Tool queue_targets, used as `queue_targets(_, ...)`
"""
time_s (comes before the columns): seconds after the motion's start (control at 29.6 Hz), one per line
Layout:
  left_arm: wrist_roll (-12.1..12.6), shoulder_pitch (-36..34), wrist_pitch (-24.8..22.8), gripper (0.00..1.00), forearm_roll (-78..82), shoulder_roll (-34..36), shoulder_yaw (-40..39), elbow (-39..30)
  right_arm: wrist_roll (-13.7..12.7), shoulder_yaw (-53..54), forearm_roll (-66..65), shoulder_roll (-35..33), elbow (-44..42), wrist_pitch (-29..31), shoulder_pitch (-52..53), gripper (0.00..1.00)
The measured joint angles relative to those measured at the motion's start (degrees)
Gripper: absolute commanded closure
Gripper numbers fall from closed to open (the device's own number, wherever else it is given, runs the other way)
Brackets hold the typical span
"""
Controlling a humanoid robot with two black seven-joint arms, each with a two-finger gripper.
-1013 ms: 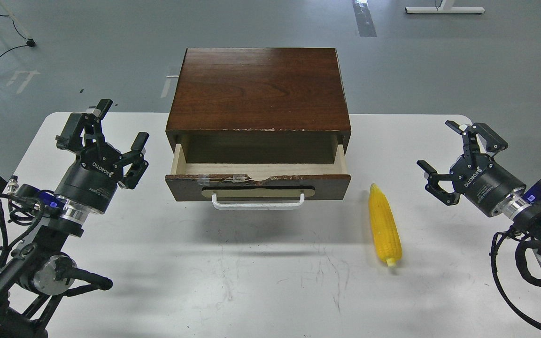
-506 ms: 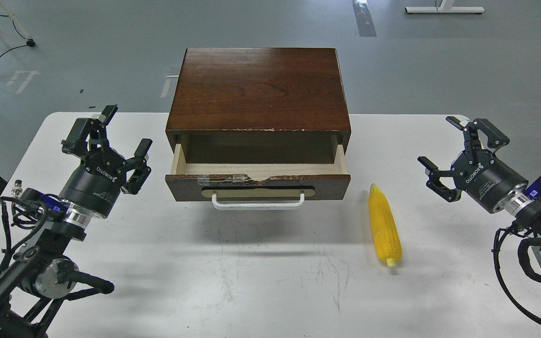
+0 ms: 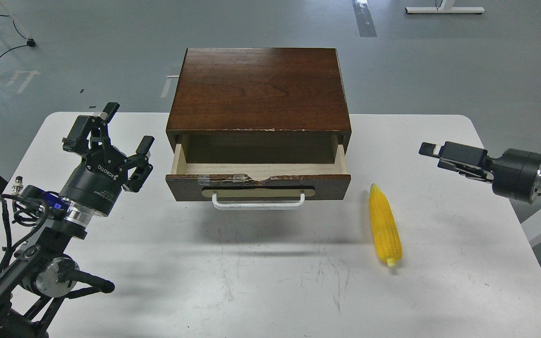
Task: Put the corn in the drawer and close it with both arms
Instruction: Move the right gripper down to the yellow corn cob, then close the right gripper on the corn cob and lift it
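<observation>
The yellow corn lies on the white table, pointed end away from me, just right of the drawer front. The dark brown drawer is pulled open, with its pale wood inside empty and its white bar handle facing me. My left gripper is open and empty, held above the table left of the drawer. My right gripper hovers right of the corn and points left. It is turned side-on, so its two fingers cannot be told apart. It holds nothing.
The brown cabinet that holds the drawer stands at the back middle of the table. The table's right edge runs under my right arm. Grey floor with cables and furniture legs lies beyond.
My right arm has swung up and rolled its gripper side-on, with the wrist now further right. My left gripper has shifted slightly right and forward. Corn and drawer have not moved.
</observation>
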Motion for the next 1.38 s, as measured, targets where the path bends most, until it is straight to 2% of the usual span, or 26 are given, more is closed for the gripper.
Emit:
queue_targets(0.17,0.00,0.00,0.01,0.01,0.00,-0.01,0.02,0.00,0.00,-4.01,-5.63,3.47,-1.23,-0.23,0.15,0.00)
queue_targets(0.47,0.00,0.06,0.01,0.01,0.05,-0.24,0.02,0.00,0.00,-9.61,-6.16,10.10,-5.62,-0.25,1.52,0.01)
queue_targets(0.74,0.06,0.06,0.01,0.01,0.09,-0.21,0.01,0.00,0.00,-10.96,-5.45,15.59,-8.95,-1.57,1.75,0.09)
queue_targets(0.78,0.06,0.07,0.01,0.01,0.09,-0.21,0.01,0.00,0.00,-10.98,-5.41,16.00,-9.18,-2.00,1.70,0.15)
queue_targets(0.88,0.05,0.14,0.01,0.01,0.09,-0.24,0.01,0.00,0.00,-11.24,-5.32,16.38,-9.46,-2.87,1.43,0.43)
queue_targets(1.01,0.00,0.15,0.01,0.01,0.08,-0.26,0.01,0.00,0.00,-12.75,-5.29,16.44,-9.57,-3.17,1.40,0.67)
queue_targets(1.05,0.00,0.15,0.01,0.01,0.08,-0.26,0.01,0.00,0.00,-13.04,-5.29,16.45,-9.59,-3.20,1.40,0.78)
queue_targets(1.15,-0.01,0.18,0.01,0.01,0.09,-0.26,0.01,0.00,-0.01,-13.50,-5.27,16.45,-9.69,-3.24,1.39,0.93)
queue_targets(1.22,-0.01,0.19,0.01,0.01,0.08,-0.26,0.01,0.00,0.00,-13.60,-5.25,16.38,-9.70,-3.25,1.30,0.96)
queue_targets(1.38,-0.01,0.19,0.01,0.01,0.03,-0.26,0.01,0.00,-0.01,-13.63,-5.25,15.23,-9.02,-4.33,1.48,0.96)
